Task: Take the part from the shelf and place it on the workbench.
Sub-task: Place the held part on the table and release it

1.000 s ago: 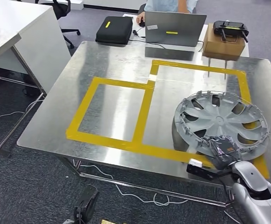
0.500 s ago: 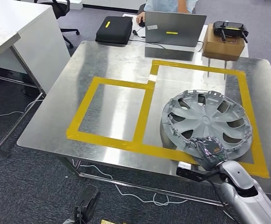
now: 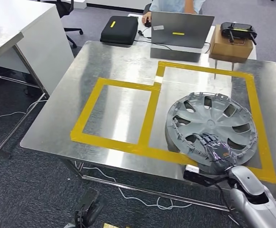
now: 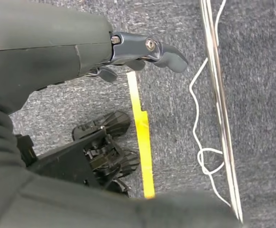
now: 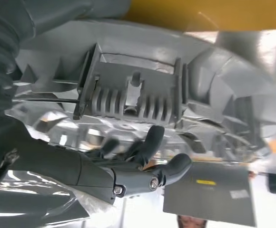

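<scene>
The part is a grey plastic wheel cover (image 3: 215, 121) lying face down on the steel workbench (image 3: 118, 61), inside the right-hand rectangle of yellow tape (image 3: 253, 99). My right hand (image 3: 215, 154) is letting go of its near rim, fingers over the top edge. In the right wrist view the ribbed back of the wheel cover (image 5: 136, 95) is close, with the right hand's fingers opened out beside it. My left hand (image 3: 88, 209) hangs low beside the bench above the carpet; the left wrist view has this hand (image 4: 143, 50) holding nothing.
A laptop (image 3: 181, 29), a black case (image 3: 119, 29) and a cardboard box (image 3: 231, 45) with a controller stand along the far edge. A person (image 3: 172, 4) sits behind the laptop. A white desk (image 3: 28, 33) stands at left. Cables (image 3: 143, 202) lie under the bench.
My right hand carried the wheel cover left and lowered it inside the taped rectangle. In the last half second it hardly moved; the camera shifted slightly.
</scene>
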`<state>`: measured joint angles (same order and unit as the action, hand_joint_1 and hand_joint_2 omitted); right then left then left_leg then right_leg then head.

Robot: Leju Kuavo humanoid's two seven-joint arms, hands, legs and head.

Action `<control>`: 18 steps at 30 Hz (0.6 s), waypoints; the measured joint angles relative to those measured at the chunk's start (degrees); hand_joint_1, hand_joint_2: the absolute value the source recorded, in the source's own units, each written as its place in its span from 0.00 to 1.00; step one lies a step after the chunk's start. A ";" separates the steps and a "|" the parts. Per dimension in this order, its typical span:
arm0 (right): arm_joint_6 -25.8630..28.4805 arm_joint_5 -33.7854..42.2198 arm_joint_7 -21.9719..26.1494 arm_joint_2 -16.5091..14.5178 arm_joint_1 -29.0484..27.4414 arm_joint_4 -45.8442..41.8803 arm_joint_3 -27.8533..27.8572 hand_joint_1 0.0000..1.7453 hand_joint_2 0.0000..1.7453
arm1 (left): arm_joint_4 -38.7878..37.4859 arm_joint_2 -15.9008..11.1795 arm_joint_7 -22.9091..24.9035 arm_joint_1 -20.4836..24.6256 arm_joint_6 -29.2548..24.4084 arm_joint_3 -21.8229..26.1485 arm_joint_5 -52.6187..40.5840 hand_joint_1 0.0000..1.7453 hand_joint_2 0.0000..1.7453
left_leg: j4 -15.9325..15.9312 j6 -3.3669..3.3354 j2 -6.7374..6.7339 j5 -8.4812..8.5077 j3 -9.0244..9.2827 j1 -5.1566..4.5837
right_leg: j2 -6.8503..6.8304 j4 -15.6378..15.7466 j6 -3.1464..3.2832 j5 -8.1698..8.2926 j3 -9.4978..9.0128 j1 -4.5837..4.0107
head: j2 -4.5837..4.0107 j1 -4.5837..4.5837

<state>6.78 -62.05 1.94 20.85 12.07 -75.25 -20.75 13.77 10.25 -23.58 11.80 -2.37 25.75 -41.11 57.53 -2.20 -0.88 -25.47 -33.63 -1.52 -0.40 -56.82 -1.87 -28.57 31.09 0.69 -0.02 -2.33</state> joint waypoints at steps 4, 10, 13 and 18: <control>-2.48 3.17 -4.07 0.55 -2.33 -3.67 3.30 0.00 1.00 | 0.00 -0.20 -0.15 -0.38 -0.51 0.33 1.45 0.00 0.00 | 0.09 -0.11 0.04 -0.07 -0.05 -0.10 | -0.04 0.10 -0.08 0.02 -0.04 0.07 | 0.00 0.00; -6.72 17.73 -4.99 0.58 -10.52 -15.11 7.70 0.00 1.00 | 0.00 -0.80 -1.57 -1.19 -0.01 1.94 4.42 0.00 0.00 | 0.29 -1.22 0.41 -0.14 -0.28 -0.45 | -0.47 0.37 -0.92 0.20 -0.14 0.40 | 0.00 -0.05; -6.86 21.84 -5.11 0.75 -14.66 -21.54 8.97 0.00 1.00 | 0.00 -1.09 -2.19 -1.48 -0.13 2.73 5.32 0.00 0.00 | -1.24 -1.94 0.46 0.97 0.17 0.01 | -0.21 -1.47 -1.26 -1.87 0.79 0.34 | 0.00 0.03; -5.57 28.11 -2.92 0.80 -20.19 -28.55 9.69 0.00 1.00 | 0.00 -1.37 -2.67 -1.98 -0.28 3.81 5.87 0.00 0.00 | -1.35 -2.02 0.51 1.51 -0.65 0.11 | 0.27 -14.81 -1.63 -8.50 6.10 0.31 | 0.00 0.07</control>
<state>1.21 -33.94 -0.98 21.65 -8.12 -103.80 -11.06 13.77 8.87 -26.25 9.82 -2.66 29.56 -35.23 56.18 -4.22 -0.37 -23.97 -34.28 -1.41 -0.12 -71.63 -3.51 -37.07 37.19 1.01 -0.02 -2.27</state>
